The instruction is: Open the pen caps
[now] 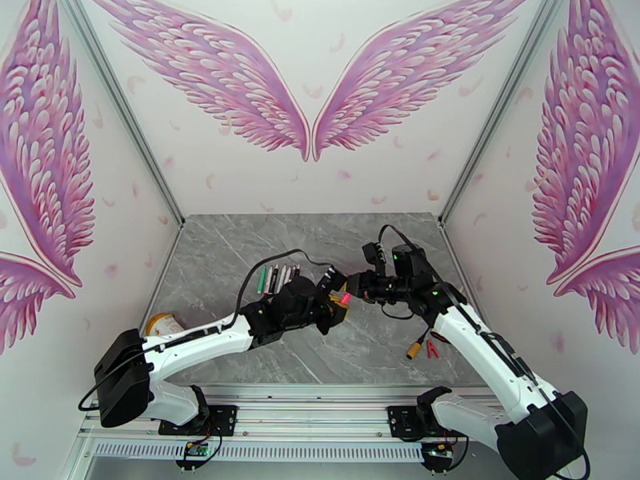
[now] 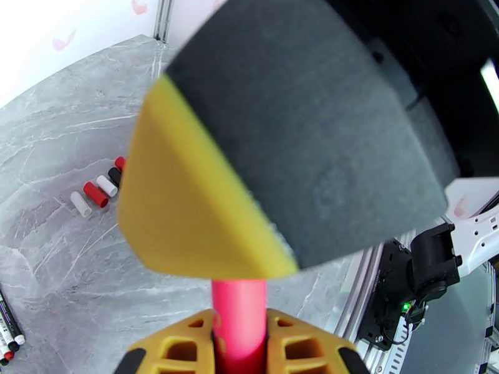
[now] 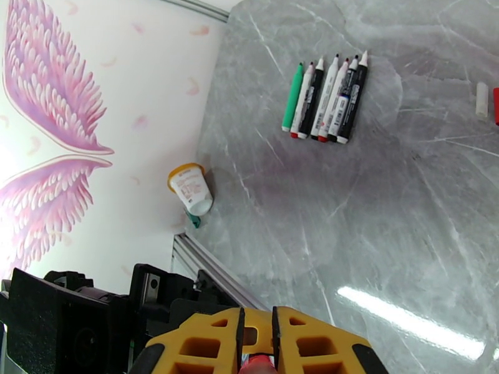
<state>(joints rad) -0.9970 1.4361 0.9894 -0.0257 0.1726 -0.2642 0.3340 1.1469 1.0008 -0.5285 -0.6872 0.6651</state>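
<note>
top view: the left end effector (image 1: 334,304) and right end effector (image 1: 358,290) met over the middle of the worktop (image 1: 240,346), each pressed together on one end of the pink-red pen (image 1: 345,298), which was held clear of the surface. seven other pens (image 1: 278,278) lay side by side at 10 o'clock of the grip, well inside the far edge. loose pen caps (image 2: 95,194) lay clustered on the worktop. bare surface stood open at 12 and 6 o'clock. a cup (image 1: 164,324) lay at 8 o'clock by the left edge.
</note>
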